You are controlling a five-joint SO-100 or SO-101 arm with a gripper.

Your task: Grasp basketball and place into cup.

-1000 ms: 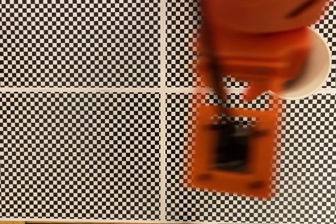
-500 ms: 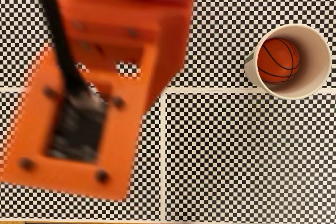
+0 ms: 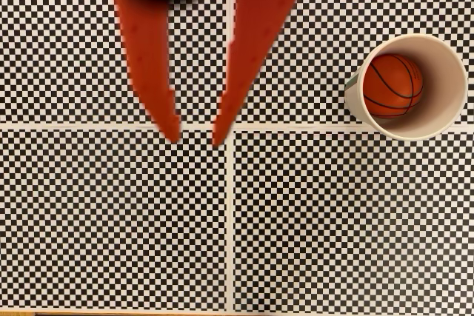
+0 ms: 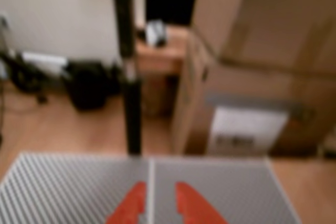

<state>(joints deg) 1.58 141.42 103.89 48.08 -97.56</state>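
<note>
The small orange-brown basketball sits inside the cream-white paper cup on the checkered worktop, task apparently complete, while the orange gripper, jaws slightly spread and empty, hangs well apart from the cup.

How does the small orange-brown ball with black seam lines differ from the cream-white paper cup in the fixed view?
The small orange-brown ball is dark orange and crossed by thin black curved seams; the cream-white paper cup is plain and pale. The ball is narrower than the cup's mouth. The ball is the content, lying inside toward the left wall; the cup is the open container around it. Both look round from above.
</note>
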